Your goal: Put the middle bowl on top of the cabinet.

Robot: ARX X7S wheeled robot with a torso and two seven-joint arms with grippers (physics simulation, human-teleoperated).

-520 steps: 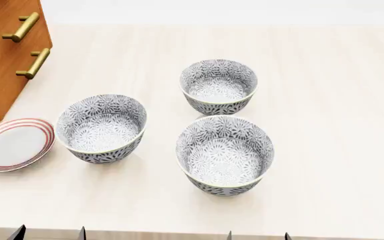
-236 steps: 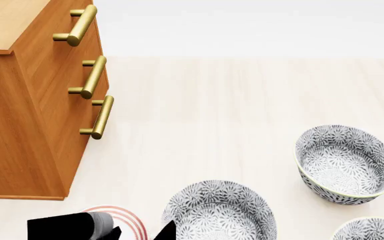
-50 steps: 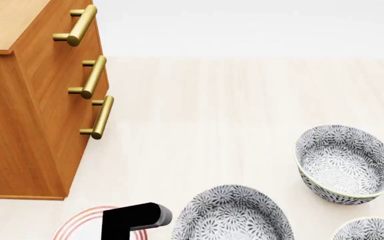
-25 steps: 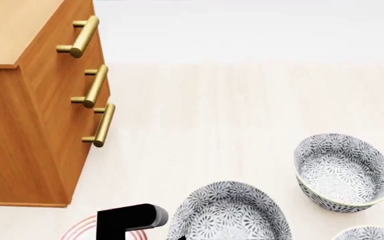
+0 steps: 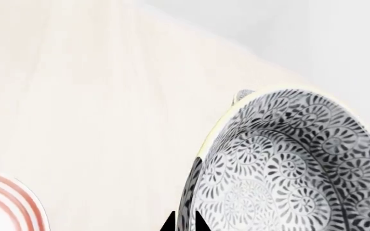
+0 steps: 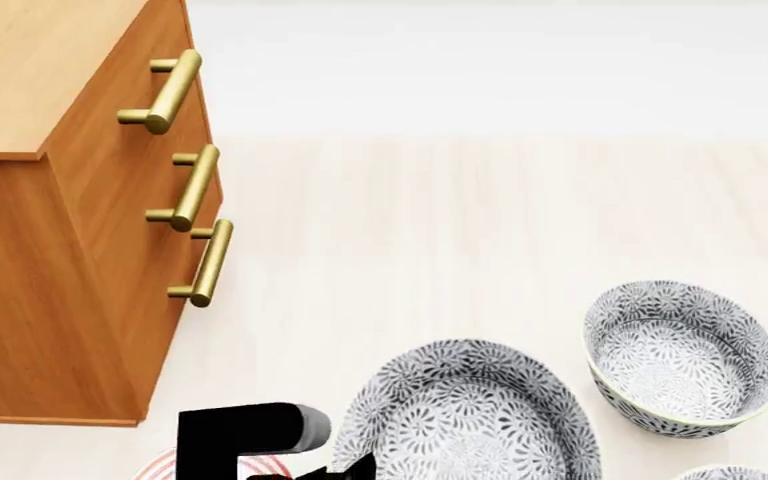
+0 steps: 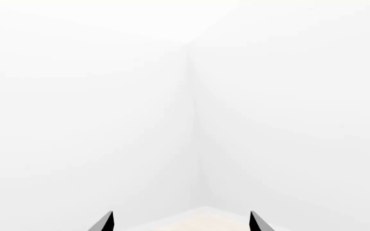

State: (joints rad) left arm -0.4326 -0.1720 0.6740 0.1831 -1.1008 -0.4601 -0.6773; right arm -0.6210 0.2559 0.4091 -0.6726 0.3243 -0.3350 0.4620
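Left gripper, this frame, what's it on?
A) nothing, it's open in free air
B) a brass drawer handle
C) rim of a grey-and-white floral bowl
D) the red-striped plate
C: in the left wrist view the left gripper has its two black tips close together astride the pale rim of the deep grey-and-white floral bowl, one inside and one outside the wall.

Left gripper (image 5: 185, 222) fingertips pinch the wall of the middle bowl (image 5: 288, 168) at its pale rim. Red-striped plate (image 5: 8, 202) lies apart on the pale tabletop (image 5: 88, 106).
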